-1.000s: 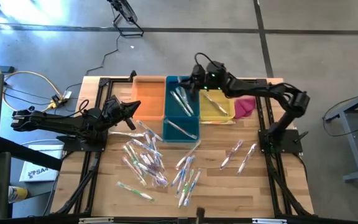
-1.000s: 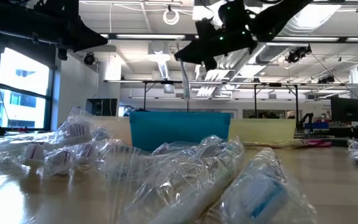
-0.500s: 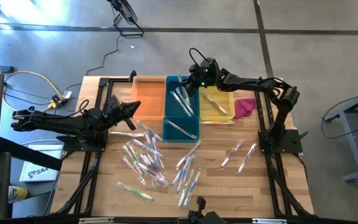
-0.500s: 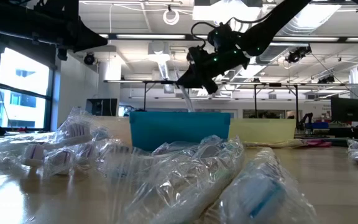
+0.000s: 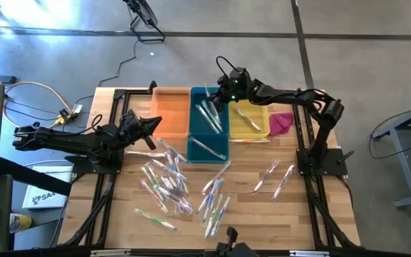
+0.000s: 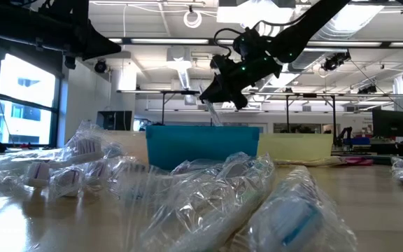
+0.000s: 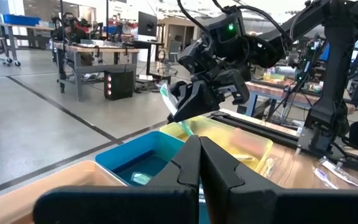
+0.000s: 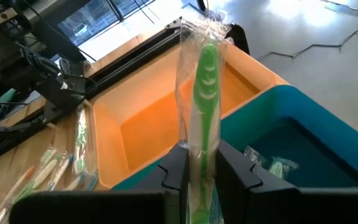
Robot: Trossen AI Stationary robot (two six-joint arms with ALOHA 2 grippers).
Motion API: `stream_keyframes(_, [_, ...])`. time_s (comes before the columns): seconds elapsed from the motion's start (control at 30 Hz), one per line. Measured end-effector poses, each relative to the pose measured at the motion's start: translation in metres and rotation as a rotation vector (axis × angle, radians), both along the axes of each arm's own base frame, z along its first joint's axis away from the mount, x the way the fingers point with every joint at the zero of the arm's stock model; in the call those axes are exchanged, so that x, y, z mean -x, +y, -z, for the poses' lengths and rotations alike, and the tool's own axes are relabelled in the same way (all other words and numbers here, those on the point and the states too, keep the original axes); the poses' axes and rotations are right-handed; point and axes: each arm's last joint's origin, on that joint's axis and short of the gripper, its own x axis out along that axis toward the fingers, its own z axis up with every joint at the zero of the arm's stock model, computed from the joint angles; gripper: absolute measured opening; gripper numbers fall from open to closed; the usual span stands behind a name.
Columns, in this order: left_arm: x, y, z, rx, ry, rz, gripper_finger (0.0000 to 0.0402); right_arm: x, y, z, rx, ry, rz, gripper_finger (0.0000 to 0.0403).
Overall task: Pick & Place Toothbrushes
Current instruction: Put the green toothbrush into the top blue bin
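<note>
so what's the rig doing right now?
Sorting wrapped toothbrushes into bins. The right gripper is shut on a green toothbrush in its clear wrapper and holds it in the air above the blue bin. A few brushes already lie in the blue bin and in the yellow bin. The left gripper is shut and empty, waiting by the orange bin. A loose pile of toothbrushes is on the table.
</note>
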Motion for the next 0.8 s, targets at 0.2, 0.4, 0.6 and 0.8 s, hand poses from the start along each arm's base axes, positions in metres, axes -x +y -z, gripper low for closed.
stream_keyframes(0.2, [0.0,0.0,0.001,0.0,0.007,0.0,0.0,0.001,0.001,0.004,-0.015,0.043,0.022,0.0045])
stream_keyframes(0.4, [0.0,0.0,0.001,0.0,0.016,0.0,0.0,0.0,0.004,0.01,-0.027,0.087,0.038,0.0045])
stream_keyframes(0.6, [0.0,0.0,0.002,0.001,0.025,0.0,0.0,0.0,0.006,0.011,-0.031,0.108,0.046,0.0045])
stream_keyframes(0.8, [0.0,0.0,0.002,0.014,0.016,0.001,0.0,0.0,0.007,0.013,-0.058,0.121,0.061,0.0045])
